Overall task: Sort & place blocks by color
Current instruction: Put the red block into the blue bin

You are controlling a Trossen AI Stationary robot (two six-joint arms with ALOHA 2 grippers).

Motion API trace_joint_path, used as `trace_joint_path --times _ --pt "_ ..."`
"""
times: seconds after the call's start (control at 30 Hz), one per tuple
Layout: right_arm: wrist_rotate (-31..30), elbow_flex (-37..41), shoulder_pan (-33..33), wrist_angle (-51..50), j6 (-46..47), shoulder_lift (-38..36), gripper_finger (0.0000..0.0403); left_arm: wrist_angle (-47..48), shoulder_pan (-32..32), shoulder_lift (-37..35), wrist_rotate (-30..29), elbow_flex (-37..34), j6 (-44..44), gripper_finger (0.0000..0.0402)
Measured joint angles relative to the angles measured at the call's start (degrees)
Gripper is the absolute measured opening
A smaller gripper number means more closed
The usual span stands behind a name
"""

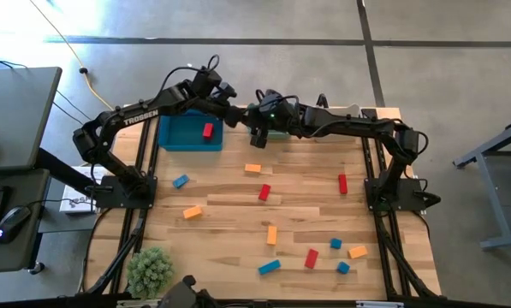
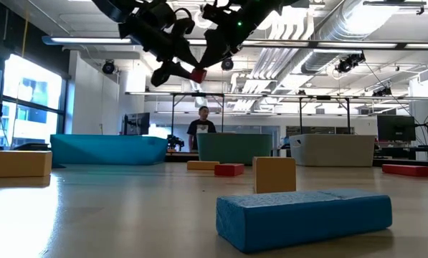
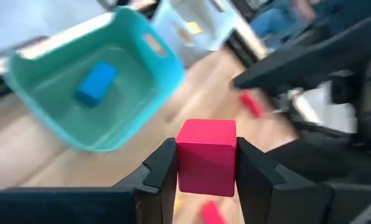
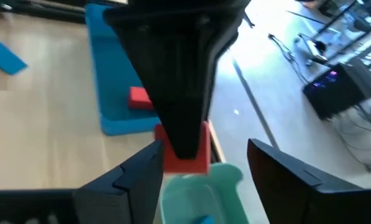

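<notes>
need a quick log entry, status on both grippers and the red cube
Left gripper shut on red cube, above the table's far edge. Right gripper open, just off the cube. Teal bin below, holds a blue block.

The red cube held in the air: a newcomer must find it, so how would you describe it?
Look above the far edge of the table, where the two arms meet beside the teal bin. There the left gripper pinches a red cube. It is the only block off the table.
</notes>
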State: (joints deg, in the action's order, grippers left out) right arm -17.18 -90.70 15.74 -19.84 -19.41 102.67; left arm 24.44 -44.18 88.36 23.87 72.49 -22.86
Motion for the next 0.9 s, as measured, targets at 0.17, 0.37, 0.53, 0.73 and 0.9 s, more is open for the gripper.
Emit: trace_joint_path --times 0.17,0.37,0.53,0.73,0.9 --pt "-2.41 0.00 0.05 -0.70 1.97 0.00 0.0222 6.05 -1.31 -0.03 -8.05 0.01 3.93 0.0101" --pt "-2.40 0.00 0.12 -1.00 4.34 0.00 0.0222 13.45 -2.94 -0.07 -20.51 0.04 7.33 0.0101" --pt "-2.40 0.00 0.12 -1.00 4.38 0.02 0.0222 16.01 -5.51 1.46 -24.58 0.11 8.12 0.0101" --pt "-2.40 0.00 0.12 -1.02 4.39 0.04 0.0222 17.61 -7.07 5.25 -24.58 0.15 8.12 0.0101" --pt "-2.40 0.00 0.12 -1.03 4.40 0.06 0.0222 18.91 -7.17 9.08 -24.77 0.16 8.10 0.0102"
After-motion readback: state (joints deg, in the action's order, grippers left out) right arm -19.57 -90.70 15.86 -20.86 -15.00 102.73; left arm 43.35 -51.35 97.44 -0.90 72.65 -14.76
